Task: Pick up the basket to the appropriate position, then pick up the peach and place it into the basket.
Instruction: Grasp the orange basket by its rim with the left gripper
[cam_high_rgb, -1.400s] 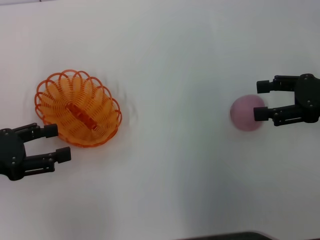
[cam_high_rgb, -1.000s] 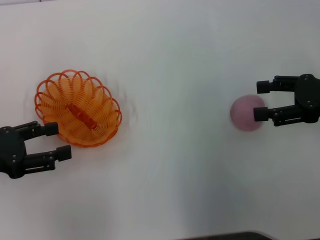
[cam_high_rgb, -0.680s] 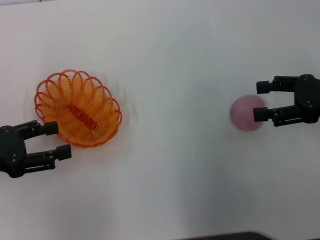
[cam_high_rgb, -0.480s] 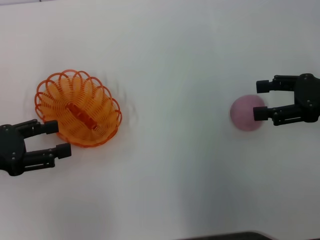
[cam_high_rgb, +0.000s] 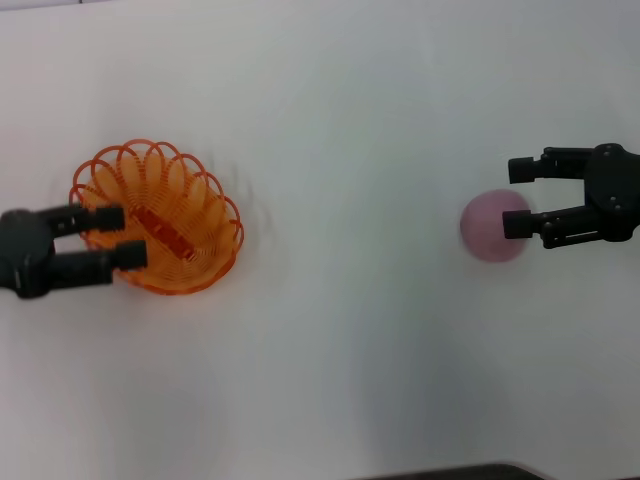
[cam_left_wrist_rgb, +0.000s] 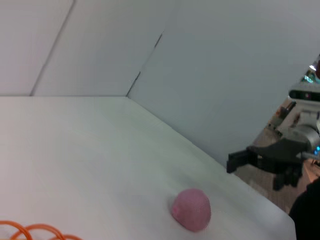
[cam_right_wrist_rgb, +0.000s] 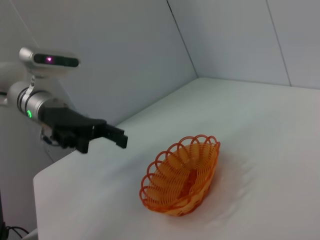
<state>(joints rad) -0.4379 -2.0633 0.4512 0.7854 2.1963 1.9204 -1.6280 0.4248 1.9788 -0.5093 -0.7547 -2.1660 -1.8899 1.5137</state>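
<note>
The orange wire-weave basket (cam_high_rgb: 160, 222) sits on the white table at the left, and it also shows in the right wrist view (cam_right_wrist_rgb: 182, 176). My left gripper (cam_high_rgb: 121, 236) is open and empty, with its fingertips over the basket's left rim. The right wrist view shows this gripper (cam_right_wrist_rgb: 113, 134) held above the table beside the basket. The pink peach (cam_high_rgb: 490, 227) lies at the right, and it also shows in the left wrist view (cam_left_wrist_rgb: 191, 209). My right gripper (cam_high_rgb: 520, 196) is open at the peach's right side, one finger overlapping its edge. It appears farther off in the left wrist view (cam_left_wrist_rgb: 255, 172).
The white table (cam_high_rgb: 340, 330) stretches between the basket and the peach. Pale walls (cam_right_wrist_rgb: 225, 40) rise behind it. The table's front edge (cam_high_rgb: 450, 470) shows at the bottom of the head view. A bit of the basket's rim (cam_left_wrist_rgb: 35, 232) shows in the left wrist view.
My left gripper has moved away from the table's front edge and a little to the right, from beside the basket to over its left rim. The right gripper, the peach and the basket have barely moved.
</note>
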